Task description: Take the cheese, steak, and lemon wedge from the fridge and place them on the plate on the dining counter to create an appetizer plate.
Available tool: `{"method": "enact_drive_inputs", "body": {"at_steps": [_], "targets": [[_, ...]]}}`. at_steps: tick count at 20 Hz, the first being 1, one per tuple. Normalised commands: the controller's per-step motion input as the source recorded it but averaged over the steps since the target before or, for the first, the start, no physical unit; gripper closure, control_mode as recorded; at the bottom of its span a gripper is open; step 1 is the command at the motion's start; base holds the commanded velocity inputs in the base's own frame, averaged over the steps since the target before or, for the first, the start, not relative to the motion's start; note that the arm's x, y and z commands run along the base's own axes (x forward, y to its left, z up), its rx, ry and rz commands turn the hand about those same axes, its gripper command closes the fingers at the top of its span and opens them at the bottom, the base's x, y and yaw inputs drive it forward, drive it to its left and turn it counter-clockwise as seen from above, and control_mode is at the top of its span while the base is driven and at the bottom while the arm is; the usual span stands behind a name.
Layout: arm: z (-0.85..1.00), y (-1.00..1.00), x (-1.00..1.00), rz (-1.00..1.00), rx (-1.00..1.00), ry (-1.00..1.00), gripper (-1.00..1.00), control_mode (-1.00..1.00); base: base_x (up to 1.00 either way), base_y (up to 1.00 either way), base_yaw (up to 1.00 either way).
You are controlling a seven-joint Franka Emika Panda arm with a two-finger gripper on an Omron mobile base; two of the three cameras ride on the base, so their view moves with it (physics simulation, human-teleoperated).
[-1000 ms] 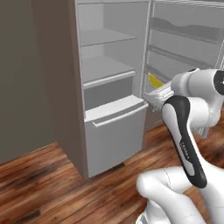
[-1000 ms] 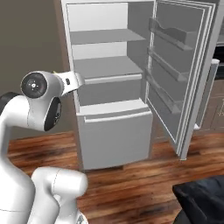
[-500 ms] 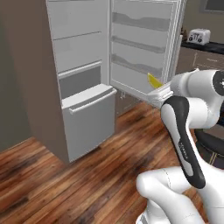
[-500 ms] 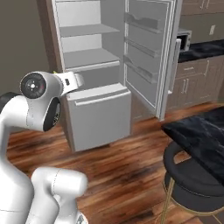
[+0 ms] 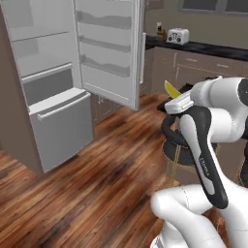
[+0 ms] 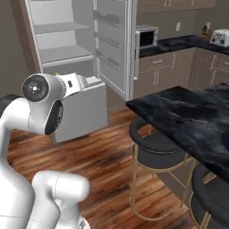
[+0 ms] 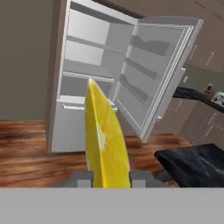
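My gripper [image 7: 107, 177] is shut on the lemon wedge [image 7: 105, 140], a pale yellow crescent standing up between the fingers. From the left base view the lemon wedge [image 5: 170, 88] pokes up from the gripper [image 5: 170, 100] at the end of the raised arm. The fridge [image 5: 43, 97] stands open with bare shelves and its bottom drawer shut; it also appears behind the arm [image 6: 67, 53] and ahead of the hand [image 7: 87, 87]. The black marble dining counter [image 6: 188, 120] lies to the right, its corner [image 7: 197, 164] low in the hand view. Cheese and steak are out of view; the plate's dark blue rim just shows on the counter at the right edge of the right base view.
The open fridge door [image 5: 109, 53] juts into the room. Round dark stools [image 6: 156, 150] with gold legs stand under the island edge. Against the back wall are a counter [image 5: 203, 48] with a toaster [image 5: 178, 35] and a microwave [image 6: 145, 36]. Wooden floor stretches in front of the fridge.
The whole picture has slid left as the base turned away from the fridge; the island and stools have come into view. The gripper still holds the lemon wedge.
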Motion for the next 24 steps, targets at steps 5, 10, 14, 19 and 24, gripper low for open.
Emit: {"method": "enact_drive_inputs", "body": {"at_steps": [5, 10, 14, 19, 24], "targets": [[0.00, 0.00, 0.00, 0.00, 0.00, 0.00, 1.00, 1.00, -0.26, -0.80, -0.29], [0.00, 0.00, 0.00, 0.00, 0.00, 0.00, 1.00, 1.00, -0.06, -0.71, -0.31], [0.00, 0.00, 0.00, 0.00, 0.00, 0.00, 1.00, 1.00, 0.01, -0.54, -0.32], [0.00, 0.00, 0.00, 0.00, 0.00, 0.00, 1.00, 1.00, 0.36, -0.31, -0.32], [0.00, 0.00, 0.00, 0.00, 0.00, 0.00, 1.00, 1.00, 0.59, -0.21, -0.34]]}}
